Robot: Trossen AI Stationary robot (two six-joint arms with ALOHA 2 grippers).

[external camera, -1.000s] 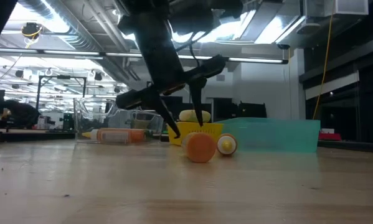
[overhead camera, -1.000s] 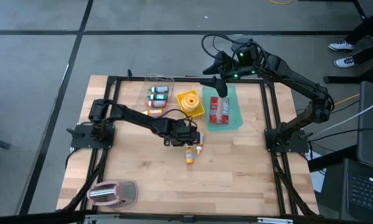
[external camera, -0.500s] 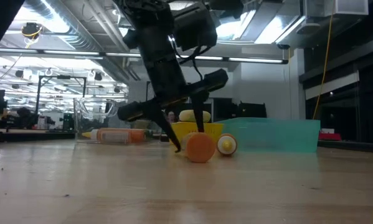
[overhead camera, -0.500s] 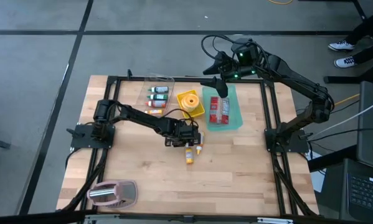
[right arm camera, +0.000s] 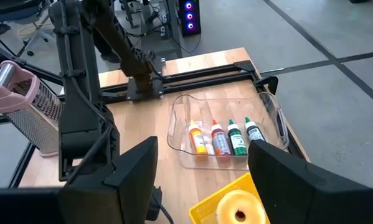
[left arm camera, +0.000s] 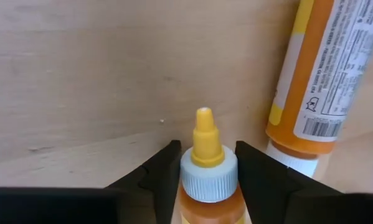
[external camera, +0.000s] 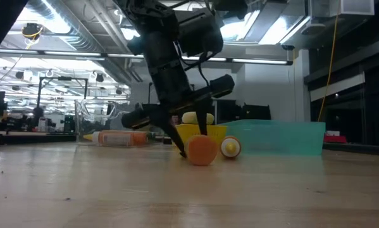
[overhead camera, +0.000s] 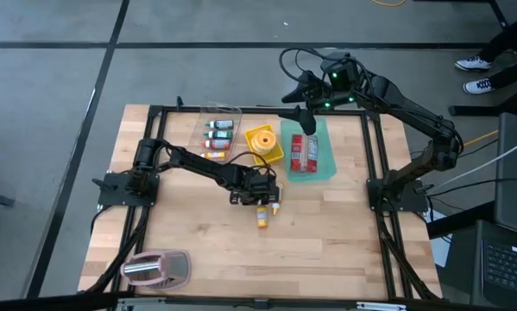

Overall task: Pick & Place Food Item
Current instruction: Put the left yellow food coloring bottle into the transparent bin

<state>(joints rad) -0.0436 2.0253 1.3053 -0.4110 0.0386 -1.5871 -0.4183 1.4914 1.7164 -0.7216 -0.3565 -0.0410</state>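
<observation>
A small orange bottle (left arm camera: 208, 177) with a white ribbed cap and a yellow nozzle lies on the wooden table, nozzle toward the far edge. Beside it lies a larger orange bottle (left arm camera: 317, 74) (overhead camera: 262, 218), its nozzle facing the near edge. My left gripper (overhead camera: 261, 198) is low over the table at the small bottle and closing on it. My right gripper (overhead camera: 303, 117) hangs open, high over the far side of the table, touching nothing. My left gripper has the small bottle between its two fingers at the white ribbed cap (left arm camera: 189, 180), with one finger (left arm camera: 161, 177) against each side. The fingers slant steeply down from the table's left and lie across the bottle. The bottle lies on the table.
At the far side stand a clear container (overhead camera: 217, 130) with several small bottles, a yellow holder (overhead camera: 262, 141) and a teal tray (overhead camera: 310, 154) with red packets. A pink grater (overhead camera: 159, 268) lies near the front left corner. Black frame rails run along the table's sides.
My left gripper has come down toward the table at the small bottle, and its fingers have drawn in around the cap. Both bottles lie where they were.
</observation>
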